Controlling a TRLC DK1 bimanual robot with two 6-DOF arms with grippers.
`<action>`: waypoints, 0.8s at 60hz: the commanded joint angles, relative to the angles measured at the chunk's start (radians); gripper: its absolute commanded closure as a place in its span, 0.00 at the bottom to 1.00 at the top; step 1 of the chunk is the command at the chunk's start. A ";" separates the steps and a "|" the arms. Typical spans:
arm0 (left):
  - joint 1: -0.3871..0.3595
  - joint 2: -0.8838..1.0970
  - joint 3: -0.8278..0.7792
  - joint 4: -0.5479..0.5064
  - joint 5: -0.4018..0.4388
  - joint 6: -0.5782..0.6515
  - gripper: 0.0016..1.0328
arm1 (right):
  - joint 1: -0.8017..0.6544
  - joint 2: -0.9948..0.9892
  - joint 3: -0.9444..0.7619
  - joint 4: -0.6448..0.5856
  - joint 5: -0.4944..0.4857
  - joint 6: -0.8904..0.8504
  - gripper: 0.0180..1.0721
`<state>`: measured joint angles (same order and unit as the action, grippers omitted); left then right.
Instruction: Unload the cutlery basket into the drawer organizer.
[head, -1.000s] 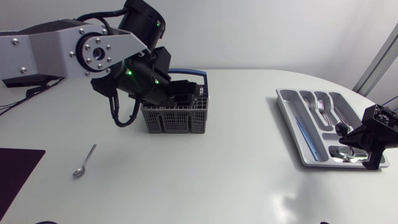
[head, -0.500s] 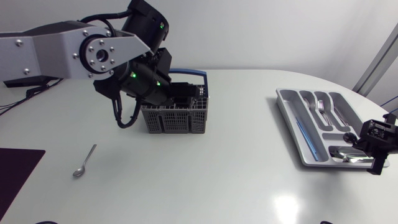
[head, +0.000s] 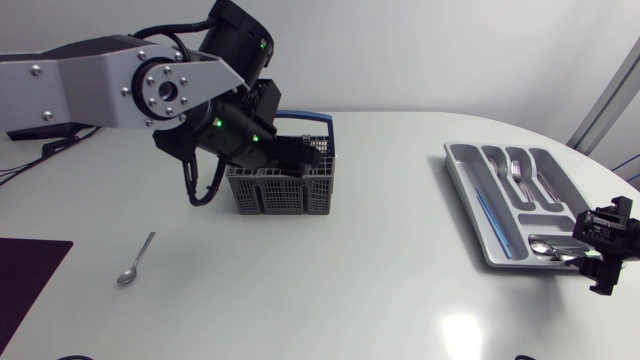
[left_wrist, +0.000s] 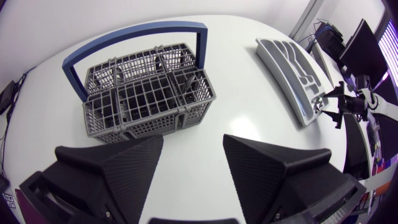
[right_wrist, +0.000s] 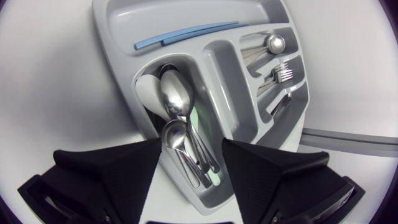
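Note:
The grey cutlery basket (head: 280, 190) with a blue handle stands left of centre; what is in it I cannot make out. My left gripper (head: 300, 152) hangs over its top, open and empty, and in the left wrist view the left gripper (left_wrist: 193, 142) has the basket (left_wrist: 146, 93) ahead of it. The grey drawer organizer (head: 470, 200) lies at the right. My right gripper (head: 592, 258) is open at its near end. In the right wrist view the right gripper (right_wrist: 191, 144) is over several spoons (right_wrist: 177, 121) lying in a compartment. Forks (right_wrist: 281, 74) fill another compartment.
A loose spoon (head: 135, 260) lies on the table, near left of the basket. A dark mat (head: 25, 275) covers the near left corner. Blue sticks (right_wrist: 186, 34) lie in the organizer's long slot. The table's right edge runs close behind the organizer.
My right gripper has opened and come down over the organizer's near end, leaving a spoon in the compartment. The left arm has barely shifted.

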<state>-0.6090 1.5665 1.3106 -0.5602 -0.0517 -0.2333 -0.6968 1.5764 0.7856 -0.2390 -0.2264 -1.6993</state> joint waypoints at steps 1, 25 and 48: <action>0.011 -0.002 -0.004 -0.003 -0.004 0.052 0.34 | -0.001 -0.021 -0.017 -0.014 0.006 -0.016 0.06; 0.023 -0.013 -0.022 0.002 0.009 0.200 0.33 | 0.172 -0.214 0.132 -0.396 -0.085 0.271 0.06; 0.055 -0.034 -0.063 0.002 0.062 0.284 0.27 | 0.513 -0.269 0.319 -0.677 -0.137 0.747 0.06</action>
<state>-0.5720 1.5623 1.2724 -0.5598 -0.0055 0.0128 -0.2443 1.3182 1.0580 -0.8764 -0.3557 -1.0847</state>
